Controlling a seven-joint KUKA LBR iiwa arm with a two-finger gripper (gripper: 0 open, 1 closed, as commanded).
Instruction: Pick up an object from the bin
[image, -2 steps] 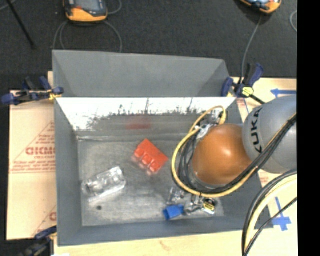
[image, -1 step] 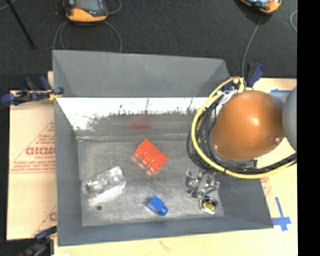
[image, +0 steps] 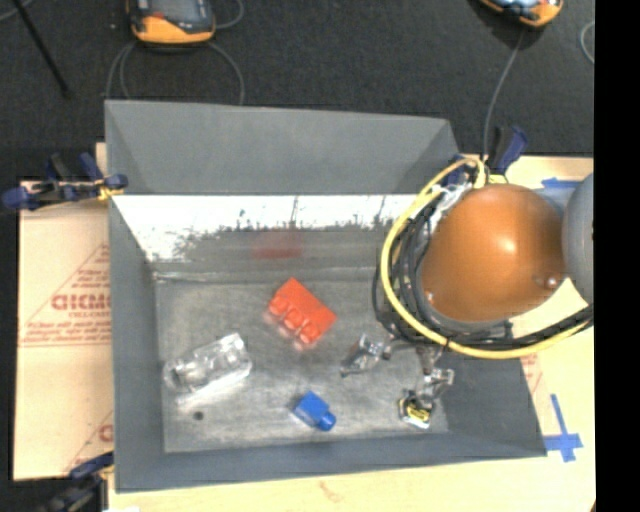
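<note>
We see the gripper (image: 398, 378) at the right of the bin (image: 135, 330), fingers spread, holding nothing | blue block (image: 314, 410) lies nearest, to its left | red block (image: 299, 312) further left, farther back

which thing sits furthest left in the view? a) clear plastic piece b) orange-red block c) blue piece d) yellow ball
a: the clear plastic piece lies left of both the orange-red block and the blue piece.
</note>
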